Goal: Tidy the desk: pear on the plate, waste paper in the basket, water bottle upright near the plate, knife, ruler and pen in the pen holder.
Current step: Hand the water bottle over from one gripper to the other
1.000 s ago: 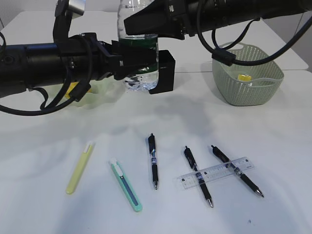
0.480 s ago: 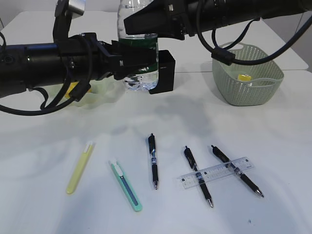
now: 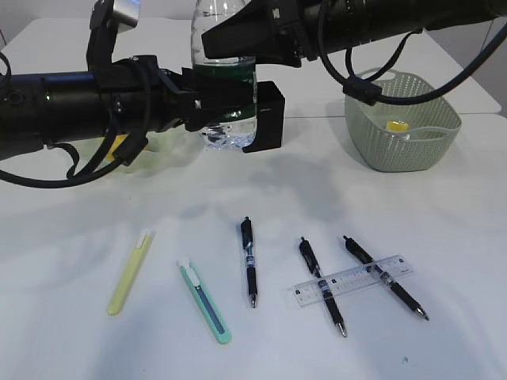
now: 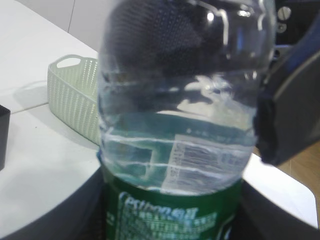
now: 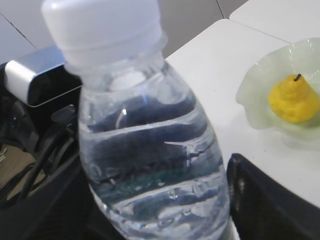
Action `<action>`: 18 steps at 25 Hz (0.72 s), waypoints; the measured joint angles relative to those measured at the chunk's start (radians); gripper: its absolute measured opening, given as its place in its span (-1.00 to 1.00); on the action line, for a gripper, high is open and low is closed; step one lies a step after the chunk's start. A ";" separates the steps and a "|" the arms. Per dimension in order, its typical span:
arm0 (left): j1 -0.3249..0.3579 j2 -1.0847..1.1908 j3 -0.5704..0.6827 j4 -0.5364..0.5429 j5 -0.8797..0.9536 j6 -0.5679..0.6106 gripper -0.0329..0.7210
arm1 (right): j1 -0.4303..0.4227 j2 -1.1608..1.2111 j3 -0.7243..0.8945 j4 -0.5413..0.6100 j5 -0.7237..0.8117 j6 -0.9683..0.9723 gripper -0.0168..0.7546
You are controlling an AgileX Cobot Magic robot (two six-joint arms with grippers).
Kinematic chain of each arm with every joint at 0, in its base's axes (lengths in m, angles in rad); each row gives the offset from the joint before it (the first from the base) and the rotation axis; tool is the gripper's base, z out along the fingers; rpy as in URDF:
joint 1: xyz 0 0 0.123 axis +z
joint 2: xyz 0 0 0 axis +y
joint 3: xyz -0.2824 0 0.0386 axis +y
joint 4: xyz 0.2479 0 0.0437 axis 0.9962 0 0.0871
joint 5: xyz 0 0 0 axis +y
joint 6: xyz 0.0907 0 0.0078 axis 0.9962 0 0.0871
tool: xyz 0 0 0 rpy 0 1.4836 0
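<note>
Left gripper (image 3: 230,99) clamped around green label band of water bottle (image 3: 226,79), upright, base well above desk (image 3: 396,206). Right gripper (image 3: 238,36) at bottle's upper part, fingers spread on both sides; contact unclear. Just right of left gripper and behind bottle: pen holder (image 3: 269,115). Below its arm: plate (image 5: 272,95) with pear (image 5: 294,99). Far right: basket (image 3: 400,127) holding waste paper (image 3: 394,125). In front: pens and ruler (image 3: 352,279).

pale wall panels (image 5: 190,20), wooden floor (image 4: 300,165)
</note>
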 joint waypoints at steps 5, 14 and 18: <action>0.000 0.000 0.000 0.000 0.001 0.000 0.10 | 0.002 0.000 0.000 0.002 -0.001 0.000 0.57; 0.004 0.000 0.000 -0.002 -0.001 0.000 0.10 | 0.002 0.000 0.000 0.007 -0.003 0.017 0.57; 0.006 0.000 0.000 0.002 -0.001 0.000 0.10 | 0.002 0.000 0.000 0.009 -0.004 0.025 0.58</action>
